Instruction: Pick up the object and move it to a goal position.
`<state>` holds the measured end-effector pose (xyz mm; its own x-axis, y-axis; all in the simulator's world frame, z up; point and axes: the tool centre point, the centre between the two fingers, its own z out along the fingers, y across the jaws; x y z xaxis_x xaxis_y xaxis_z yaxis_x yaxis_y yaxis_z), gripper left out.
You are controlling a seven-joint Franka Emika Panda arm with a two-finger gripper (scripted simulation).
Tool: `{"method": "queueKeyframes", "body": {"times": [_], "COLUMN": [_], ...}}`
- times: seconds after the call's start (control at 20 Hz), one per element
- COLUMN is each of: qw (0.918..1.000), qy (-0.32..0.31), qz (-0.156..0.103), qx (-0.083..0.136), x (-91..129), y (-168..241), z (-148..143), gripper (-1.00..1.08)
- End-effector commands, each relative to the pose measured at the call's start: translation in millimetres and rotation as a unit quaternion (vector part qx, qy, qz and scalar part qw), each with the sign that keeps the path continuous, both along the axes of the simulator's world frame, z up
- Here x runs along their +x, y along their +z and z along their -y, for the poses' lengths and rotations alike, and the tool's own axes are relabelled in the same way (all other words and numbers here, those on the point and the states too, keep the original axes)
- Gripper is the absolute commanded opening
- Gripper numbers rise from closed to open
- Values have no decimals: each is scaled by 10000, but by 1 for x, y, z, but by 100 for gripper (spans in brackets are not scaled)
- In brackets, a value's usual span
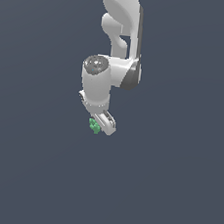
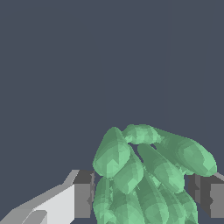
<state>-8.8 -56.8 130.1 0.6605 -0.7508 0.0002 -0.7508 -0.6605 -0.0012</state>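
The object (image 1: 94, 126) is a tiny bright green cluster of rounded blobs. In the exterior view it sits at the tip of my gripper (image 1: 100, 126), below the white arm. In the wrist view the cluster (image 2: 148, 175) fills the space between my two fingers (image 2: 83, 194), whose dark pads press against it on both sides. My gripper is shut on the object. Part of the cluster is hidden behind the fingers in the exterior view.
A plain dark grey-blue surface (image 1: 174, 190) fills both views around the arm. No other object shows.
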Motion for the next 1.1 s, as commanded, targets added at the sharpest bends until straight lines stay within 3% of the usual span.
{"method": "queueKeyframes", "body": {"times": [0.0, 0.5, 1.05], "qw": [10000, 10000, 10000], "qy": [3, 6, 6], "qz": [-2, -4, -4], "qx": [1, -2, -2], "x": [7, 36, 47], "y": [17, 68, 85], "z": [27, 111, 139], "gripper": [-100, -100, -100]}}
